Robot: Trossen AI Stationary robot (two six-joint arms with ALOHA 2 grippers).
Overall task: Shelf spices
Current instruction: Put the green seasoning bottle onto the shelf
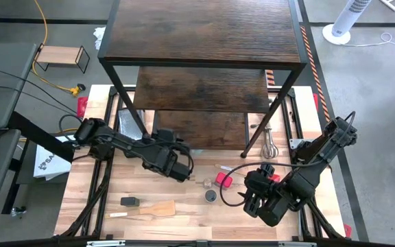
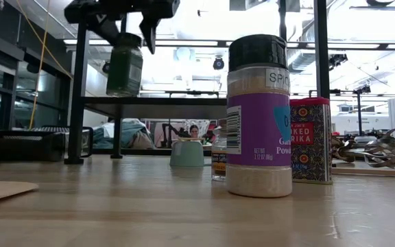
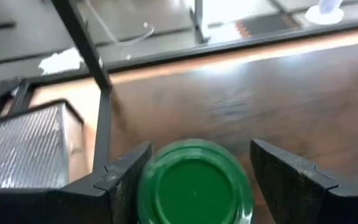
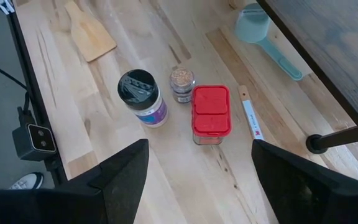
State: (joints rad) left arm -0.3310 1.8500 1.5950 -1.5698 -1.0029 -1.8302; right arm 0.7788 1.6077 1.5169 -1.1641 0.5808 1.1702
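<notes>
Left claw [image 3: 194, 180]: grasping the green jar [image 3: 194, 190] by its lid end, fingers either side; held high off the table, in front of the shelf [image 1: 204, 92].
Right claw [image 4: 197, 180]: released, empty, hovering over the table above the remaining jars.
Remaining jars: purple jar [image 4: 143, 96], tiny jar [image 4: 182, 84] and red tin [image 4: 211, 112] close together on the table, off the shelf.
Step in hand: placing the green jar on a board, in my judgement.
Method: keep the jar upright, clear the black post, lower it fully onto the wood before releasing.
Risk: jar tipping if dropped early.
</notes>
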